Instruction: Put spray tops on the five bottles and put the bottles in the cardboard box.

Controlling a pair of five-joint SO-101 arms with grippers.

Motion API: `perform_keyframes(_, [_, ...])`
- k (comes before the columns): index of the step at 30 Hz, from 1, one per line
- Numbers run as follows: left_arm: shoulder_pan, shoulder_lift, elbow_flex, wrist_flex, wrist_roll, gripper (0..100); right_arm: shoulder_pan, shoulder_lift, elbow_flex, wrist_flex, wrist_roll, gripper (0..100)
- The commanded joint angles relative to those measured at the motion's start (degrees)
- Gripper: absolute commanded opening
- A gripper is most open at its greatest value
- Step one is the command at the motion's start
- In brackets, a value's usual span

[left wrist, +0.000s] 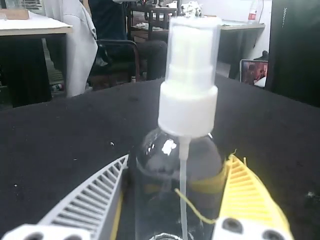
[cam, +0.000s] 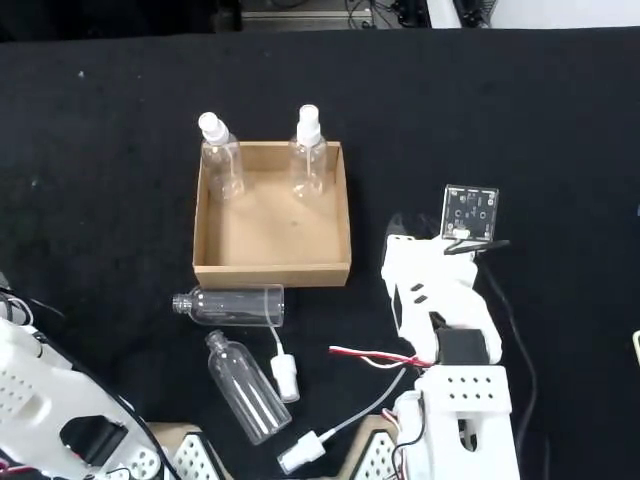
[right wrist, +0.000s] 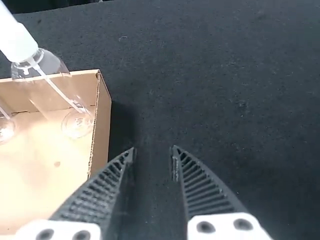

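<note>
My left end effector (left wrist: 178, 162) pinches the capped bottle (left wrist: 165, 150) upright. The right end effector (right wrist: 153, 154) hangs spread and empty, just beside the cardboard box (right wrist: 101, 110). Smooth plastic: I reckon a loose grip could let it slip or tip.

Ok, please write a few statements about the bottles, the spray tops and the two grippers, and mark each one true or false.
1. Two capped bottles stand inside the cardboard box. True.
2. The two lying bottles in front of the box have tops on. False: their necks are bare, and two loose spray tops lie beside them.
3. The right gripper holds a spray top. False: it is open and empty, over the black table beside the box.
4. The left gripper holds a fifth bottle with its top on. True.
</note>
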Motion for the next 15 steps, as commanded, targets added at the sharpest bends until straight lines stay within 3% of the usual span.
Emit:
perform_keyframes(1, [0.66, -3.43, -3.3, 0.18, -0.09, 27, 1.05, -1.8, -0.31, -1.67, -0.44, 8.1])
perform_keyframes(15, [0.75, -3.43, -3.65, 0.18, -0.09, 27, 1.05, -1.8, -0.31, -1.67, -0.44, 8.1])
